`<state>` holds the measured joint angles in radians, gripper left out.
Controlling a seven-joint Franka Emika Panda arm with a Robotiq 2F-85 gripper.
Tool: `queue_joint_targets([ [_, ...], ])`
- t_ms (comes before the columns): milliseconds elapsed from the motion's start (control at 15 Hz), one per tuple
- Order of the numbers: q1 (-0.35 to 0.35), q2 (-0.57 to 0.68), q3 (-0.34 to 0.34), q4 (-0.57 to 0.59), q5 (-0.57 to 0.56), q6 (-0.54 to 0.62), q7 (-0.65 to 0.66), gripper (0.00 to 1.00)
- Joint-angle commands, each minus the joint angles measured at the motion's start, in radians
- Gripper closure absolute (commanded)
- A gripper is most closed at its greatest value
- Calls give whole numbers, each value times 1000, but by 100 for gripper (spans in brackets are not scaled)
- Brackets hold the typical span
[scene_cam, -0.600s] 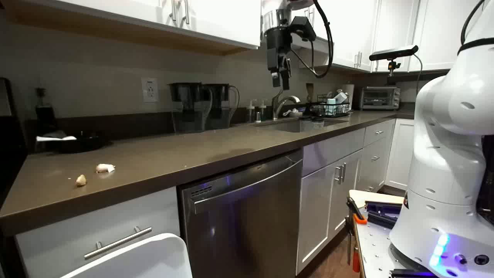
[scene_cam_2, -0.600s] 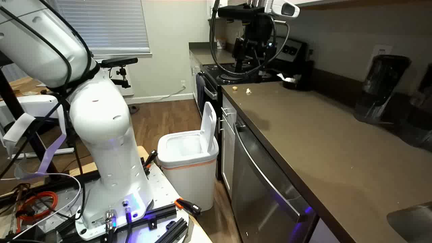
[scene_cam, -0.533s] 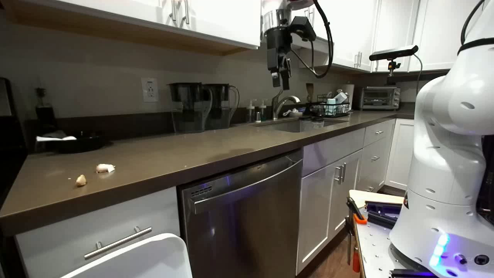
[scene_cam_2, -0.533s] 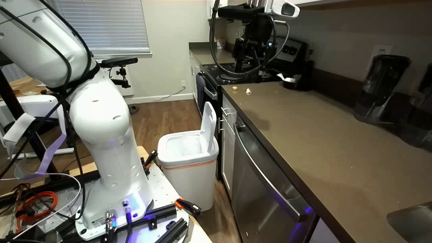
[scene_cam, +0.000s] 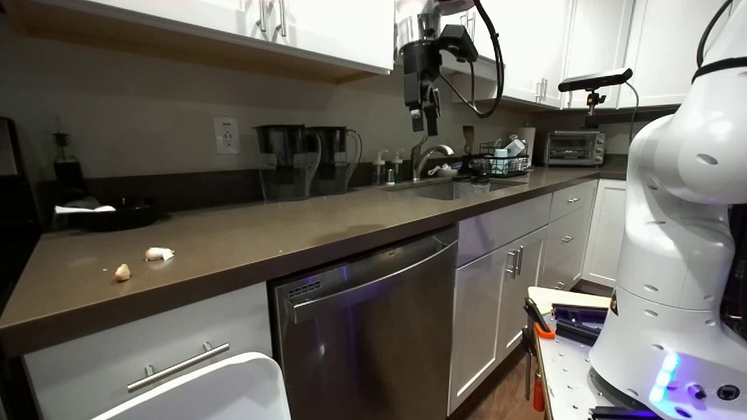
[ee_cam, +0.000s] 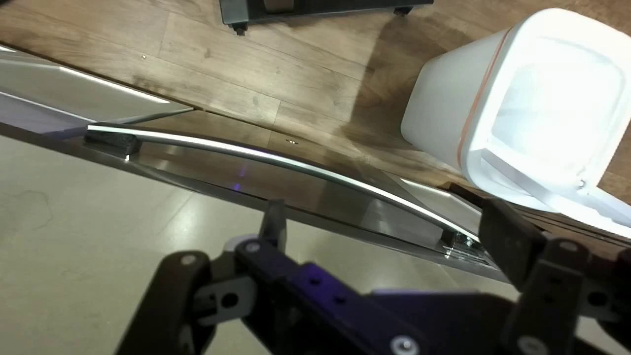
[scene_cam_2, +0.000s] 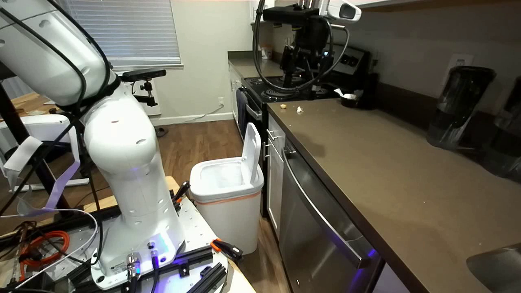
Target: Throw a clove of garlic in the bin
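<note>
No movement is seen since the earlier frame: the gripper [ee_cam: 386, 224] is spread wide and empty, the whitish clove [scene_cam: 156, 254] is set on the counter [scene_cam: 262, 227], and the bin [scene_cam_2: 232, 219] is opened, presumably for it.

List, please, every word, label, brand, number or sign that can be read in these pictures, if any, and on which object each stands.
None can be read.
Glossy white robot base: any printing near its sockets is too small to read.
Stainless steel dishwasher front: a tiny mark near its top, too small.
Silver boxy toaster oven: any lettering too small.
Large white plastic bin: no lettering visible.
</note>
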<state>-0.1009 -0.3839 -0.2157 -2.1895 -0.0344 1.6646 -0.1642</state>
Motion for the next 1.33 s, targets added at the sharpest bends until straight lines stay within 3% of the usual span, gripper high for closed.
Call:
queue_joint_targets([
  [0, -13, 2, 11, 3, 4, -2, -4, 0],
  [733, 81, 186, 155, 59, -120, 293, -65, 0],
  [1267, 144, 398, 214, 231, -121, 419, -315, 0],
])
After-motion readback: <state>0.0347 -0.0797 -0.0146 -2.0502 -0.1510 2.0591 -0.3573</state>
